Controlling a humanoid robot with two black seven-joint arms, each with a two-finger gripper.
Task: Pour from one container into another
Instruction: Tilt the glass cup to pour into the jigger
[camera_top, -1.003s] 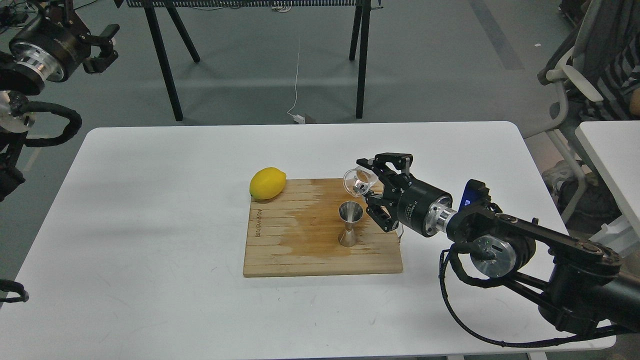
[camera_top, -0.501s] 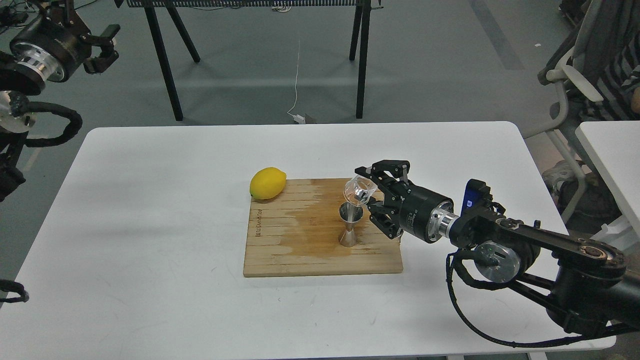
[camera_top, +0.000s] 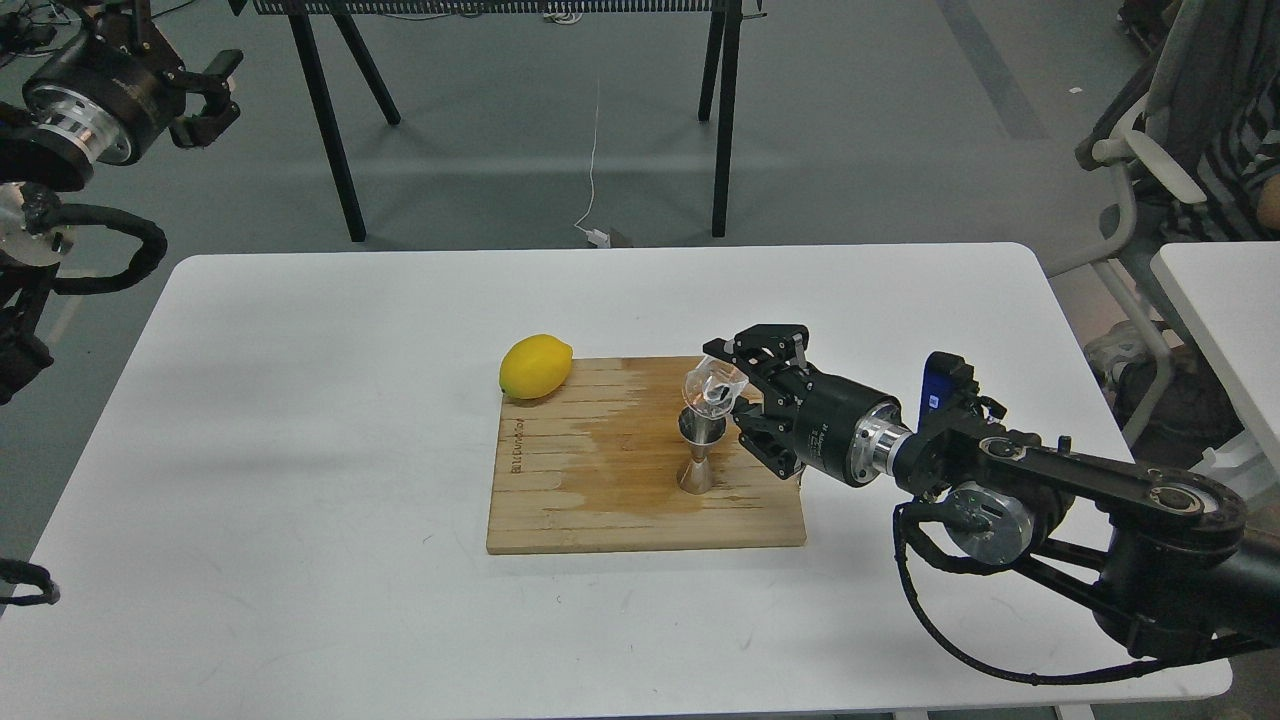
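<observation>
A tiny clear cup (camera_top: 708, 388) is held tilted to the left in my right gripper (camera_top: 742, 392), which is shut on it. Its mouth hangs right over the top of the steel jigger (camera_top: 700, 452). The hourglass-shaped jigger stands upright on the wooden board (camera_top: 560, 500), on a darker wet patch. My left gripper (camera_top: 208, 95) is raised far off at the upper left, beyond the table, its fingers apart and empty.
A yellow lemon (camera_top: 535, 366) lies at the board's back left corner. The board rests in the middle of the white table (camera_top: 300, 420). Black trestle legs (camera_top: 330, 130) stand behind the table; a chair and a second table are at the right.
My right gripper has barely moved with the clear cup, keeping it near the jigger's top, but has tipped it further.
</observation>
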